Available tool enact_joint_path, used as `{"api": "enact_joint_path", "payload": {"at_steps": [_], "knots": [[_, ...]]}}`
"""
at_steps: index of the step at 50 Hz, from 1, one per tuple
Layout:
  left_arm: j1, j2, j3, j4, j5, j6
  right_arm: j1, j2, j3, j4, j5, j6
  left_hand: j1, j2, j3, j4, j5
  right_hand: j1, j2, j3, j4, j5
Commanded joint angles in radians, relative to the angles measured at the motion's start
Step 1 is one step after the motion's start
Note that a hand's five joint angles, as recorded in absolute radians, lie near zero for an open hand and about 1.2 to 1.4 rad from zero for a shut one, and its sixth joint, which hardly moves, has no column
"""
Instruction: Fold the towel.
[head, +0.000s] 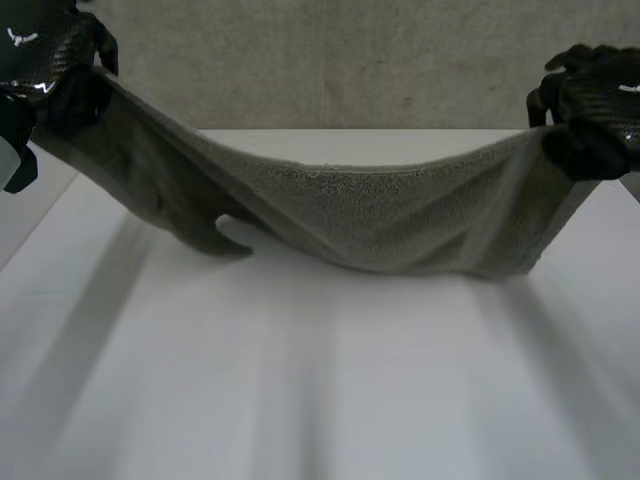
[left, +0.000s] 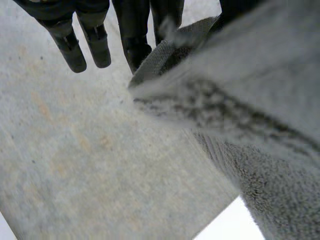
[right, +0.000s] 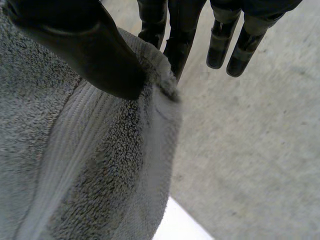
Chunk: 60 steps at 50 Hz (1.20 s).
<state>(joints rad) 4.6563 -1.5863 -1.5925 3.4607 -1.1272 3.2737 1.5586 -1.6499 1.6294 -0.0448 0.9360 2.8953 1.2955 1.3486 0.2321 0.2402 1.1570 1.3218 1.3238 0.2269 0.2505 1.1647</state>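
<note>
Towel (head: 380, 220): grey looped terry, ribbed band, sagging.

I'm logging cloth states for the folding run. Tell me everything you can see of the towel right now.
The towel is grey terry with a flat ribbed band near its end. It hangs stretched between the left robot hand and right robot hand, each pinching an upper corner. Its middle sags toward the white table; contact there is unclear.

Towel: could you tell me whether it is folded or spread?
Spread: the towel hangs stretched between the left hand and right hand, each pinching an end, its middle sagging.
</note>
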Motion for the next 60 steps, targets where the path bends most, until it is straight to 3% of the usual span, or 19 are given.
{"api": "enact_joint_path", "payload": {"at_steps": [1, 8, 10, 12, 16, 18, 25, 34, 40, 42, 49, 52, 56, 60], "knots": [[-0.005, -0.206, 0.028, -0.017, -0.003, 0.029, 0.058, 0.227, -0.092, 0.022, 0.044, -0.074, 0.101, 0.048, -0.058, -0.066, 0.065, 0.074, 0.072, -0.052, -0.076, 0.057], [-0.059, -0.469, 0.275, -0.114, -0.039, 0.069, 0.181, 0.466, -0.338, 0.072, 0.216, -0.202, 0.101, 0.048, -0.058, -0.066, 0.065, 0.074, 0.072, -0.052, -0.076, 0.057], [-0.077, -0.52, 0.358, -0.143, -0.065, 0.069, 0.244, 0.559, -0.5, 0.079, 0.305, -0.246, 0.101, 0.048, -0.058, -0.066, 0.065, 0.074, 0.072, -0.052, -0.076, 0.057], [-0.102, -0.601, 0.57, -0.213, -0.138, 0.067, 0.259, 0.584, -0.585, 0.077, 0.34, -0.249, 0.101, 0.048, -0.058, -0.066, 0.065, 0.074, 0.072, -0.052, -0.076, 0.057], [-0.111, -0.609, 0.764, -0.255, -0.19, 0.047, 0.279, 0.584, -0.757, 0.059, 0.386, -0.231, 0.101, 0.048, -0.058, -0.066, 0.065, 0.074, 0.072, -0.052, -0.076, 0.057], [-0.123, -0.575, 0.905, -0.246, -0.209, -0.011, 0.281, 0.541, -0.868, -0.01, 0.414, -0.151, 0.101, 0.048, -0.058, -0.066, 0.065, 0.074, 0.072, -0.052, -0.076, 0.057], [-0.116, -0.503, 0.982, -0.21, -0.187, -0.117, 0.276, 0.484, -0.855, -0.095, 0.411, -0.044, 0.101, 0.048, -0.058, -0.066, 0.065, 0.074, 0.072, -0.052, -0.076, 0.057], [-0.103, -0.546, 0.792, -0.169, -0.1, -0.102, 0.261, 0.449, -0.51, -0.121, 0.336, -0.059, 0.101, 0.048, -0.058, -0.066, 0.065, 0.074, 0.072, -0.052, -0.076, 0.057], [-0.073, -0.547, 0.456, -0.058, 0.0, 0.026, 0.192, 0.44, -0.238, -0.17, 0.262, -0.116, 0.101, 0.048, -0.058, -0.066, 0.065, 0.074, 0.072, -0.052, -0.076, 0.057], [-0.073, -0.547, 0.299, 0.019, 0.035, 0.119, 0.184, 0.447, -0.127, -0.2, 0.193, -0.126, 0.101, 0.048, -0.058, -0.066, 0.065, 0.074, 0.072, -0.052, -0.076, 0.057], [-0.054, -0.501, 0.098, 0.057, 0.046, 0.219, 0.129, 0.43, 0.012, -0.224, 0.083, -0.136, 0.101, 0.048, -0.058, -0.066, 0.065, 0.074, 0.072, -0.052, -0.076, 0.057], [-0.027, -0.416, 0.022, 0.049, 0.046, 0.216, 0.074, 0.34, 0.047, -0.217, 0.066, -0.13, 0.101, 0.048, -0.058, -0.066, 0.065, 0.074, 0.072, -0.052, -0.076, 0.057], [0.013, -0.261, -0.09, 0.037, 0.064, 0.215, 0.005, 0.11, 0.084, -0.16, 0.038, -0.111, 0.101, 0.048, -0.058, -0.066, 0.065, 0.074, 0.072, -0.052, -0.076, 0.057], [0.052, -0.129, -0.17, 0.018, 0.113, 0.213, -0.089, 0.033, 0.089, -0.081, 0.0, -0.087, 0.101, 0.048, -0.058, -0.066, 0.065, 0.074, 0.072, -0.052, -0.076, 0.057]]}}
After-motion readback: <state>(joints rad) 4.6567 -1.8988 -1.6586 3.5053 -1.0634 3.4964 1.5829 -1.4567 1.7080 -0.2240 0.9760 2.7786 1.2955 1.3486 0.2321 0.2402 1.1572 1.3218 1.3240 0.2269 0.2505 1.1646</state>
